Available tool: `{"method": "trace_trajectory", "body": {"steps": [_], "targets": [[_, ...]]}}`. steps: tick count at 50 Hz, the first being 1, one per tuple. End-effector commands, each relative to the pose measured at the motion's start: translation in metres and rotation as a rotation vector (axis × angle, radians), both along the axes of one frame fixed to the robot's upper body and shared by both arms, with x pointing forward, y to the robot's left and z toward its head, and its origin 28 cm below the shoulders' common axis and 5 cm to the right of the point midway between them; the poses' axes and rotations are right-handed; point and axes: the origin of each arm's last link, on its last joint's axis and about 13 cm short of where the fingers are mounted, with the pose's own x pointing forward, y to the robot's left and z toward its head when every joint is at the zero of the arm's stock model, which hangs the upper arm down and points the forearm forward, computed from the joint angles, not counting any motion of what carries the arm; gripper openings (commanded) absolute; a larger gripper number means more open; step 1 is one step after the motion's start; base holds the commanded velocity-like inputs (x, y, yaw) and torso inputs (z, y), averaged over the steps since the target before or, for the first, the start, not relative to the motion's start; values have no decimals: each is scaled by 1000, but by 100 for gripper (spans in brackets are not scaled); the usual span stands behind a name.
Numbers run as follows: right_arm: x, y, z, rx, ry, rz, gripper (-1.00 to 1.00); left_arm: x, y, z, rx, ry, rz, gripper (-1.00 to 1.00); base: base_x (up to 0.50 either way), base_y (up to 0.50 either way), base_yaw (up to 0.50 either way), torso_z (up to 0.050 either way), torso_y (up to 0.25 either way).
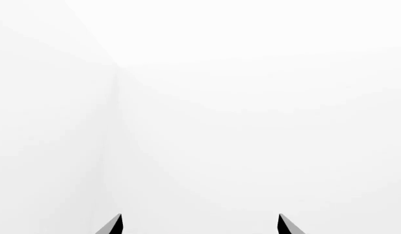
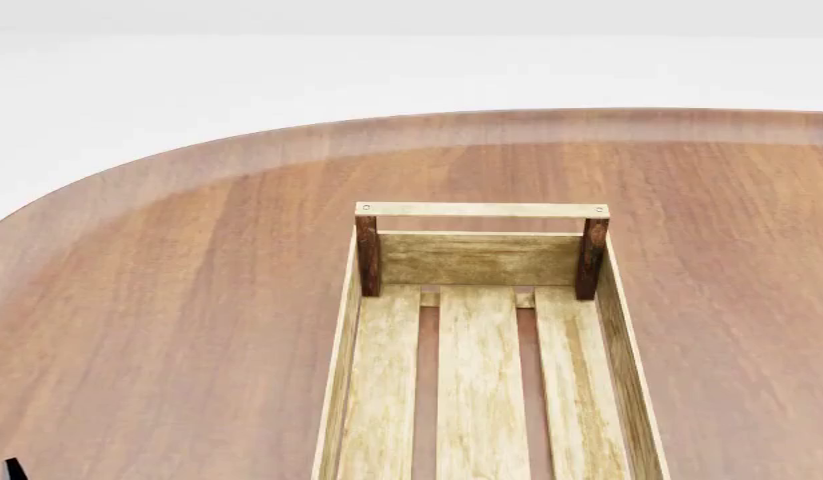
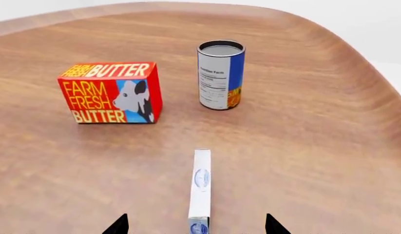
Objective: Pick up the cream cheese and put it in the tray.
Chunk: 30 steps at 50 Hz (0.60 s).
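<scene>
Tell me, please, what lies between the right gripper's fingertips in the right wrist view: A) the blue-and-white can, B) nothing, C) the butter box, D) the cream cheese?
D: the narrow white cream cheese with its blue oval logo runs up between the open right gripper, while the butter box and can stand farther off.

Right gripper (image 3: 197,225) fingertips spread, cream cheese (image 3: 200,191) on edge between them, bare table (image 3: 317,161) either side. Butter box (image 3: 110,92) and can (image 3: 220,74) stand beyond, apart, gap between. Tray (image 2: 384,395) open-topped, handle bar (image 2: 481,210) spans far end
</scene>
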Motion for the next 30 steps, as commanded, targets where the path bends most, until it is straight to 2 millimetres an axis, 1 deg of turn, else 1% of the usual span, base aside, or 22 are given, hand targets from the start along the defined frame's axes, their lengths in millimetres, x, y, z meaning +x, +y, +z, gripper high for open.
{"method": "trace_trajectory", "body": {"steps": [1, 23, 30], "targets": [[2, -2, -4, 5, 14, -2, 100, 0, 0, 0, -1, 2, 1, 100, 0, 0, 0, 0, 0], [5, -4, -10, 18, 26, -1, 100, 0, 0, 0, -2, 0, 4, 100, 0, 0, 0, 0, 0], [6, -6, -14, 29, 31, 9, 100, 1, 1, 0, -5, 3, 7, 100, 0, 0, 0, 0, 0]]}}
